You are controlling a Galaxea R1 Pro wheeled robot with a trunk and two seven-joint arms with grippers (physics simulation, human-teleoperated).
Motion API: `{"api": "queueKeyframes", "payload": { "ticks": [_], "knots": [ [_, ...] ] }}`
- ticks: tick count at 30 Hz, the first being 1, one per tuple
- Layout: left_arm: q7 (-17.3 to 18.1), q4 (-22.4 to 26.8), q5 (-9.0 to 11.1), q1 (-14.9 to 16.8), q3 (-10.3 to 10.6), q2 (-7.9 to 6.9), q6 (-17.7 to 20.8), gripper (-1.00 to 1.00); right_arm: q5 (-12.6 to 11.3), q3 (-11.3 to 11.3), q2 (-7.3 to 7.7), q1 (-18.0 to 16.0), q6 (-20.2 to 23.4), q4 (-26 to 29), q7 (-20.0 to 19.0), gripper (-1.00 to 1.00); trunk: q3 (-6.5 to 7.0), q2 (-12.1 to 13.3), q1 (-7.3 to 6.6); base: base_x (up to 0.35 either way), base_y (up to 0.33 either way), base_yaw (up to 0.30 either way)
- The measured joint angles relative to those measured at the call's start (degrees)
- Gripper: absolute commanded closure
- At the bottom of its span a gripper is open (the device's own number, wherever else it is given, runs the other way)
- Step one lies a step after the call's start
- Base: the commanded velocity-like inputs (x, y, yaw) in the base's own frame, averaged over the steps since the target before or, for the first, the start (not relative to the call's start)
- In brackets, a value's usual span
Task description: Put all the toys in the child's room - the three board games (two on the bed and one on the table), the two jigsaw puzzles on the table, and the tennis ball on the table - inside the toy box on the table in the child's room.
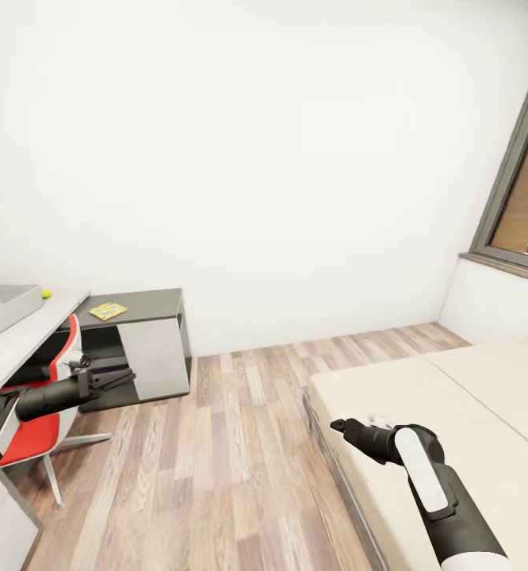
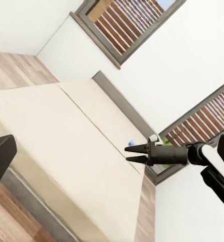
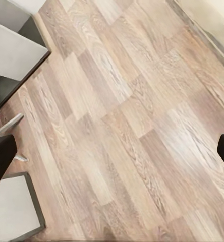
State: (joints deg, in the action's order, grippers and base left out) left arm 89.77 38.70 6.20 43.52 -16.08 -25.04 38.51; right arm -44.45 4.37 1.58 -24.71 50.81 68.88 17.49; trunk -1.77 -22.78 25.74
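Grey toy box sits on the white counter beside a small yellow-green tennis ball. Left wrist view shows the bed and right end effector open, grasping nothing; left end effector unclear.

Red chair, grey cabinet, perhaps slatted window.

Floor: wood-look planks, visible grain, slight satin sheen. Wall: plain white, matt, smooth. Bed at 4 o'clock: beige cloth-like top, matt, no wrinkles. Chair at 8 o'clock: red seat, looks fabric, thin shiny metal legs. Cabinet: dark grey matt top, light grey smooth door. Toy box: pale grey, matt, plastic-like. Window frame: grey, smooth, matt. Both arms: black matt casing, right one with a glossy white panel.
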Motion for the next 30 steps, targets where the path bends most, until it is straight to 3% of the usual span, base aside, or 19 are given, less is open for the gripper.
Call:
{"api": "queueKeyframes", "payload": {
  "ticks": [11, 23, 30],
  "knots": [
    [-0.01, -0.01, 0.02, 0.0, 0.01, 0.15, 0.0, -1.0, -0.02, 0.0, -0.01, 0.0, 0.01, 0.04, 0.0, -1.0, 0.3, 0.0, 0.0, 0.0, -0.172, 0.275],
    [0.0, 0.0, -0.02, 0.01, -0.01, 0.16, 0.0, -1.0, -0.13, 0.0, -0.01, 0.0, 0.0, 0.03, -0.01, -1.0, 0.61, -0.02, 0.02, -0.083, -0.014, 0.274],
    [0.0, -0.02, 0.07, 0.03, 0.01, 0.17, 0.0, -1.0, -0.13, 0.01, 0.07, 0.03, 0.08, 0.05, -0.13, -1.0, 0.64, -0.01, 0.02, -0.077, 0.0, 0.075]
  ]
}}
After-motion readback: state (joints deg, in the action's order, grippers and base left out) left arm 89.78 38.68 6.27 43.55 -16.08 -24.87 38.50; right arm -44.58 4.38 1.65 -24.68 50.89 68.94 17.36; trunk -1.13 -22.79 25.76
